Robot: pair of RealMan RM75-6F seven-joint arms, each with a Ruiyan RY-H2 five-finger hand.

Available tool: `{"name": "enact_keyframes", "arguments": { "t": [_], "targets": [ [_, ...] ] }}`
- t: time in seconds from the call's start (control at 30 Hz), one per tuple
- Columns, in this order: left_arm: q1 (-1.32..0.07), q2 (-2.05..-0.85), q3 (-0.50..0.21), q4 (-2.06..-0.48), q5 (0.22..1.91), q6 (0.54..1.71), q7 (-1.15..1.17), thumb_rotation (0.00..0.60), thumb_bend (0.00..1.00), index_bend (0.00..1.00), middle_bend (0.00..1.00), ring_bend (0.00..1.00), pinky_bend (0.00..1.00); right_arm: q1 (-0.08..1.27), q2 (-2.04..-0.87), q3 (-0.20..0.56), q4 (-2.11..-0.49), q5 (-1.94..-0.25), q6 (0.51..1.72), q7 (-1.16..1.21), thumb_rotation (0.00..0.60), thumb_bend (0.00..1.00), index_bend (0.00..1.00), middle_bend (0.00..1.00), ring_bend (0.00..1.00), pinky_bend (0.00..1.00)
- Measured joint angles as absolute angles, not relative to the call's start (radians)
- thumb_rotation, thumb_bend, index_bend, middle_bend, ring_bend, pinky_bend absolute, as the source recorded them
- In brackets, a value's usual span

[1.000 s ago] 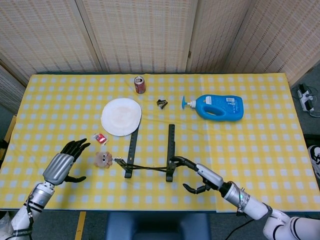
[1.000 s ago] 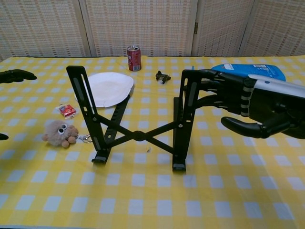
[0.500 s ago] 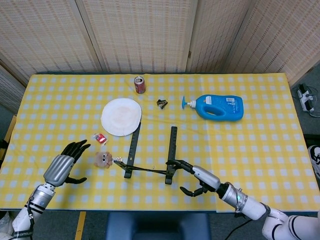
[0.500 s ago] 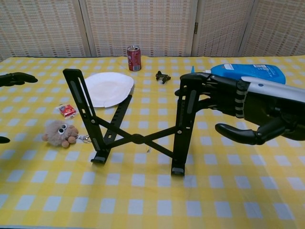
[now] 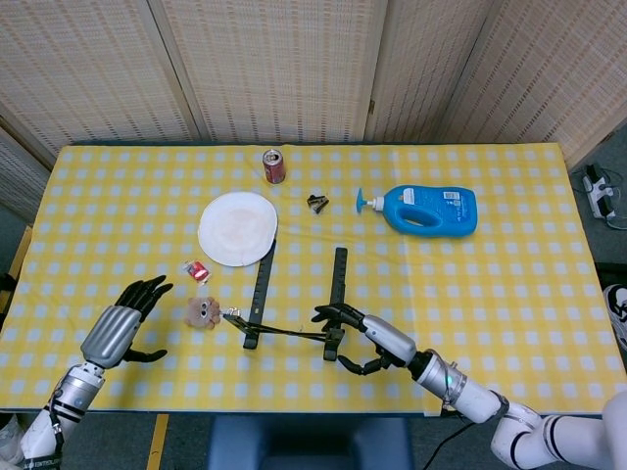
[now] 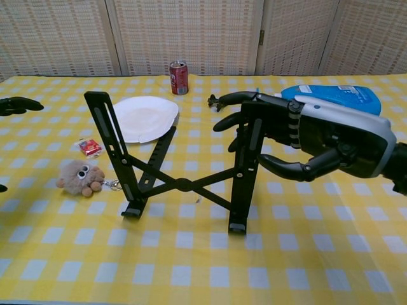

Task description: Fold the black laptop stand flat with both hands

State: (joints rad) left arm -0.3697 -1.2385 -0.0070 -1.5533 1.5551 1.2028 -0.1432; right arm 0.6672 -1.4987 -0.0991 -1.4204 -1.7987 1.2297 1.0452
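From the head view, the black laptop stand (image 5: 294, 299) sits near the front edge of the bench (image 5: 509, 294), its two long rails running away from the robot and a crossed brace joining them low down. The right hand (image 5: 364, 338) is at the near end of the right rail, fingers hooked over the top and thumb under it, so it looks set to push that rail toward its partner. Whether it is truly clamping the rail or only cupping it, I cannot tell from up here. Over on the other side, the left hand (image 5: 118, 328) hovers well apart from the stand, fingers spread, holding nothing. A fuzzy toy (image 5: 202, 311) lies just beside the left rail, with a white plate (image 5: 237, 227) behind it.

Now the chest view, and it's much clearer. The stand (image 6: 184, 171) is propped open, both rails tilted up, the X-brace spread wide between them, so the fold is not yet made by my reading. The right hand (image 6: 305, 143) wraps the top of the right rail, fingers (image 6: 238, 98) curling over and past it, thumb below. That is not yet a hold. The left hand (image 6: 16, 105) barely peeks in at the frame edge, far from the left rail it would need to steady.
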Motion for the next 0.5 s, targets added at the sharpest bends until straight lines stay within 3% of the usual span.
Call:
{"name": "enact_keyframes", "arguments": {
  "t": [0.5],
  "targets": [
    [-0.37,-1.242,0.003,-1.546,1.556,1.208,-0.15,0.6,0.13,0.03,0.04,0.04,0.0,0.716,-1.529,-0.113,-1.446,-1.665,1.058,1.452,0.6,0.52,0.14,0.23,0.27,0.03]
  ]
}}
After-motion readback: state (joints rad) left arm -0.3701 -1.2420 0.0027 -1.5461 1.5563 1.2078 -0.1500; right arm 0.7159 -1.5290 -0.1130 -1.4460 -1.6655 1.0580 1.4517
